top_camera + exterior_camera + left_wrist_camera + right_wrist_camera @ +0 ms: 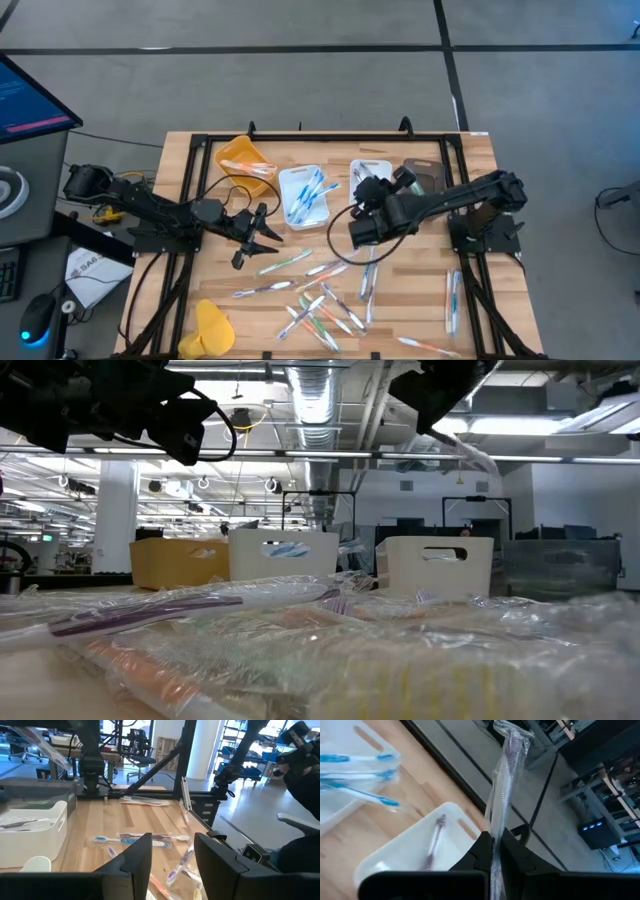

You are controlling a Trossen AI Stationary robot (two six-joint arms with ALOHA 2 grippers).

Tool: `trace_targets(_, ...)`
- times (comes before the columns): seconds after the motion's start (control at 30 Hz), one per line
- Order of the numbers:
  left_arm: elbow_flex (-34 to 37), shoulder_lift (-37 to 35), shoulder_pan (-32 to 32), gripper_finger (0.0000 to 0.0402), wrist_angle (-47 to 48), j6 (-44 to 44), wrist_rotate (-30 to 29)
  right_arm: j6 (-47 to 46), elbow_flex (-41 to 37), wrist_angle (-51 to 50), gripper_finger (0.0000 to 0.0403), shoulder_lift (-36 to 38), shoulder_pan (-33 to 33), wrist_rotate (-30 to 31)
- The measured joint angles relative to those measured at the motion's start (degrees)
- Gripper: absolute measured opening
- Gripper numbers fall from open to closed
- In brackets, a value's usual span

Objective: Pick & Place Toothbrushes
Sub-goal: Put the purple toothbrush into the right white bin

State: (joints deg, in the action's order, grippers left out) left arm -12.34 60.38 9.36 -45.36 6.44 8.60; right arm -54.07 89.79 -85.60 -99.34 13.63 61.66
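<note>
The right end effector (496, 851) is clenched on a wrapped purple-handled toothbrush (502, 795), holding it in the air just beside the second white rectangular plastic tray (372, 172), on the side towards the loose pile. That tray already holds one purple brush (434, 845). Next to it, away from the right arm, the first white tray (303, 195) holds several blue-accented toothbrushes (310, 190). Beyond that one again, the orange tray (245, 159) seems to hold a few brushes, though I cannot make them out clearly.

The left end effector (172, 865) hangs released with nothing between its fingers, near the first white tray on the side towards the left arm, over bare wooden surface (210, 275).

Much is left, I judge: a scatter of wrapped toothbrushes (320, 300) lies on the surface well apart from the white trays, towards the near edge, and a few more (452, 300) lie under the right arm. Sorting looks early to midway.
</note>
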Motion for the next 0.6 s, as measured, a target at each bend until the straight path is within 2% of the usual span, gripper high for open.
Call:
trace_targets(0.13,0.0,0.0,0.1,0.014,0.2,0.3,0.0,3.0,-8.2,11.5,0.0009,6.3,0.0,-0.9)
trace_targets(0.27,0.0,0.0,0.1,0.014,0.6,0.4,0.0,11.4,-20.7,30.7,0.0009,13.3,1.9,-1.8)
trace_targets(0.37,0.0,0.0,0.1,0.014,0.6,0.2,0.0,18.9,-27.6,44.4,0.0009,18.6,0.4,-2.6)
trace_targets(0.47,0.0,0.0,0.1,0.014,0.5,0.0,0.0,27.0,-32.1,56.2,0.001,21.8,-3.3,-7.5)
trace_targets(0.6,0.0,0.0,0.1,0.014,0.5,0.3,0.0,34.6,-34.2,66.1,0.001,21.9,-8.9,-18.4)
